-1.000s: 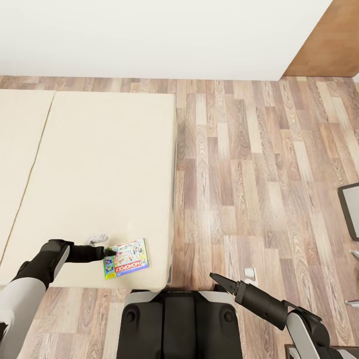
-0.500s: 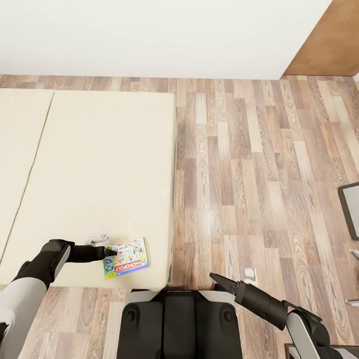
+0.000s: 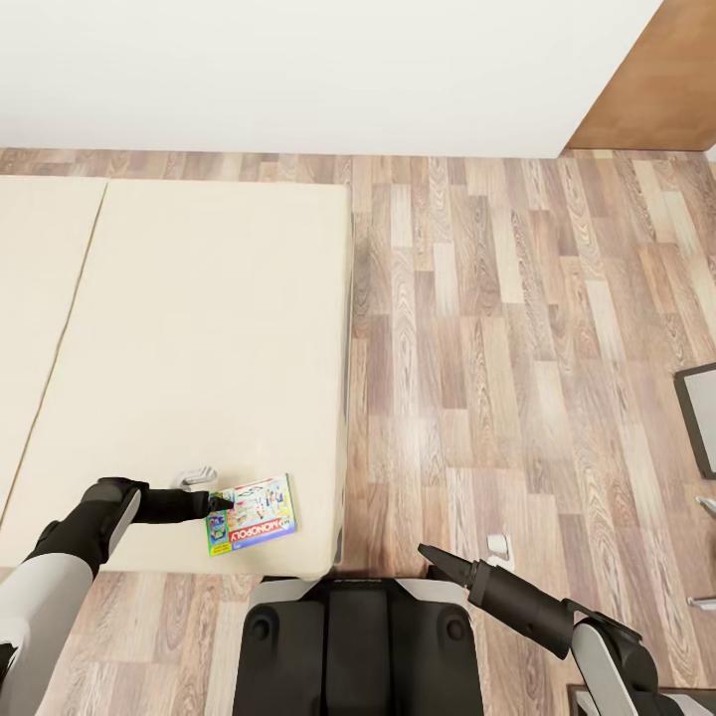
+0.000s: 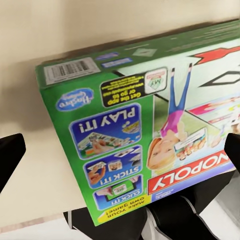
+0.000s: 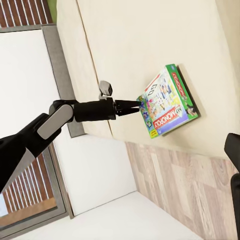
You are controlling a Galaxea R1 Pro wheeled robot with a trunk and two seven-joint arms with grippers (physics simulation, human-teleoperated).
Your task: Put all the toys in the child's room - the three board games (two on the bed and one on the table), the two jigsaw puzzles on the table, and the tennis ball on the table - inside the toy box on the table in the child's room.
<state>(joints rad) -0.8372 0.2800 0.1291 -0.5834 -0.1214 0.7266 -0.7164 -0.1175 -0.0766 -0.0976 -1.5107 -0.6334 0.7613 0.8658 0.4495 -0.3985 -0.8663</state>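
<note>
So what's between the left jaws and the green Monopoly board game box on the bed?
Nothing: in the right wrist view the left gripper tips meet the green Monopoly board game box edge on the cream bed.

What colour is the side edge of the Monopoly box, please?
Green, clearest in the left wrist view: Monopoly box.

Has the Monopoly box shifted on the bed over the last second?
No. The Monopoly box sits the same against the bed's corner; only the camera drifted slightly.

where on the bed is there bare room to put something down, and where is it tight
Most of the bed is bare: the wide cream stretch from the wall side down toward the board game, and the strip left of the seam. It is tight only at the near right corner, where the board game lies by the bed's edge with the left gripper at its left end.
</note>
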